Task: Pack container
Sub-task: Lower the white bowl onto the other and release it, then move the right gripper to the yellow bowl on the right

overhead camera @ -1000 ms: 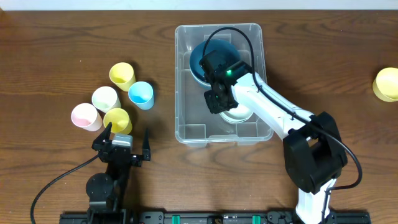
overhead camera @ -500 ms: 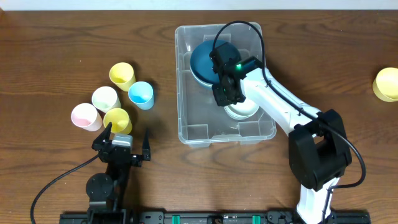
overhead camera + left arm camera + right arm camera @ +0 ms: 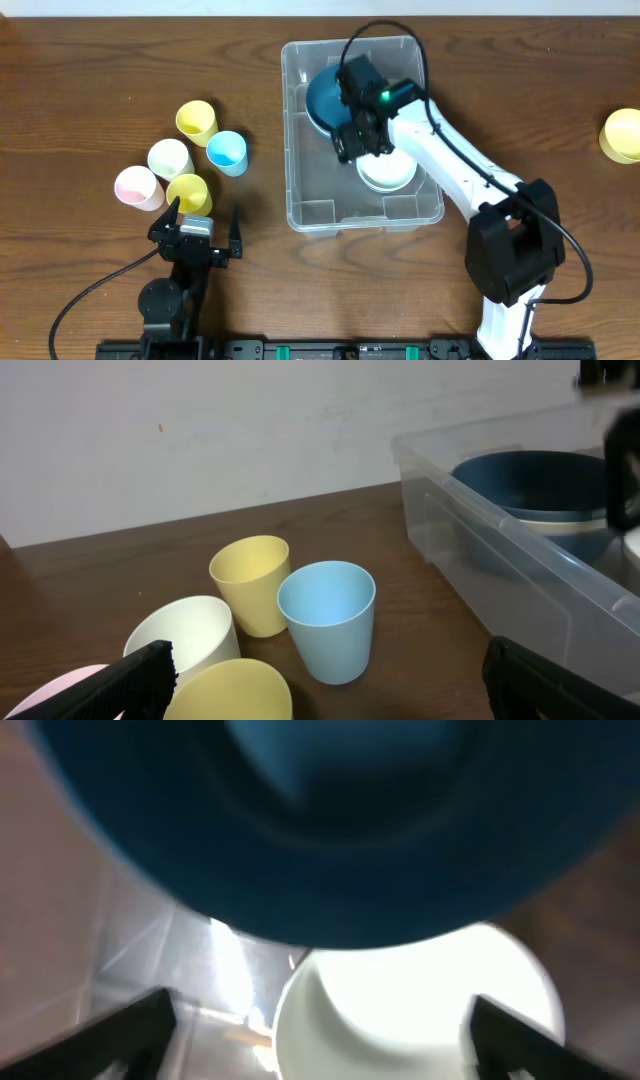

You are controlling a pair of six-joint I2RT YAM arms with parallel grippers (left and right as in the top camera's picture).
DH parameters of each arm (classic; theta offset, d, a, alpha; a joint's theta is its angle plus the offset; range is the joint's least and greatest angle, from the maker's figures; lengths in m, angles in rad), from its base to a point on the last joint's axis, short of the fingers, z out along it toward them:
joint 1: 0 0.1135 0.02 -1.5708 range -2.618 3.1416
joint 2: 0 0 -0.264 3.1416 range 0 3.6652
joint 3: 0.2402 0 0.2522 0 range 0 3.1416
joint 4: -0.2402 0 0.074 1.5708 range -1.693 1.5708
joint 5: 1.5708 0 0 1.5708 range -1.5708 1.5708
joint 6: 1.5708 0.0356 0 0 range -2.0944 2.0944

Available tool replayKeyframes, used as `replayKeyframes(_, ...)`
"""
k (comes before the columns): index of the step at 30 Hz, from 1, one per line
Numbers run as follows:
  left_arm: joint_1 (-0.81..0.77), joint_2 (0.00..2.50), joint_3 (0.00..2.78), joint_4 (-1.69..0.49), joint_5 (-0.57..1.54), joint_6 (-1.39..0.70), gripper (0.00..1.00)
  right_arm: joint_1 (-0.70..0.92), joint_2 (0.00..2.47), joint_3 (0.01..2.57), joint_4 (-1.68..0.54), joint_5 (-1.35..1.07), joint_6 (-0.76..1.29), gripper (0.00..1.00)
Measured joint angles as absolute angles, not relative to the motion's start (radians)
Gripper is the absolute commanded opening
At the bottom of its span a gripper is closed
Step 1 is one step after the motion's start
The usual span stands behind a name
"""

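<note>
Six cups and two bowls share the wooden tabletop (image 3: 80,60) with the container (image 3: 305,185), a large clear bin that sits about midway between the left and right edges and close to the far edge. Inside it, a dark blue bowl (image 3: 322,95) lies at the far end and a white bowl (image 3: 390,175) lies nearer the near end, toward the right wall. From the right wrist the blue rim crosses over the white one's far side, though whether they touch cannot be told. The right jaws hang over the container where the two bowls meet, spread wide with nothing gripped. The left jaws sit by the near edge, left of the container and well apart from it, also spread wide and holding nothing. Just beyond them stands a cluster of five cups: a near yellow cup (image 3: 190,192) closest, a pink cup (image 3: 136,186) and a white cup (image 3: 170,157) to its left, then a blue cup (image 3: 227,152) and a far yellow cup (image 3: 196,120). A lone yellow cup (image 3: 622,135) stands at the right edge.
</note>
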State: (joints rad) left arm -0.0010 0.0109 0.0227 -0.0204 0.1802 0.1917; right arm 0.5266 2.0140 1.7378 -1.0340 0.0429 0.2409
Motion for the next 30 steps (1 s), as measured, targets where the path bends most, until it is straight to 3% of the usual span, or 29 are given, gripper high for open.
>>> replayKeyframes(7,-0.001,0.011,0.023,-0.02,0.18,0.192,0.98,0.414,2.019,2.115,-1.327,0.095,0.356,0.99)
replayKeyframes(12,-0.001,0.011,0.023,-0.021,0.18,0.192,0.98,0.169,2.016,2.321,-1.431,0.118,0.414,0.99)
replayKeyframes(16,-0.001,0.011,0.023,-0.021,0.18,0.192,0.98,-0.049,2.016,2.324,-1.465,0.133,0.419,0.98)
replayKeyframes(18,-0.001,0.011,0.023,-0.021,0.18,0.192,0.98,-0.139,2.016,2.302,-1.451,0.139,0.399,0.89)
replayKeyframes(22,-0.001,0.011,0.023,-0.021,0.18,0.192,0.98,-0.274,2.016,2.236,-1.376,0.144,0.363,0.97)
replayKeyframes(30,-0.001,0.011,0.023,-0.021,0.18,0.192,0.98,-0.479,2.027,2.092,-1.24,0.096,0.273,0.98)
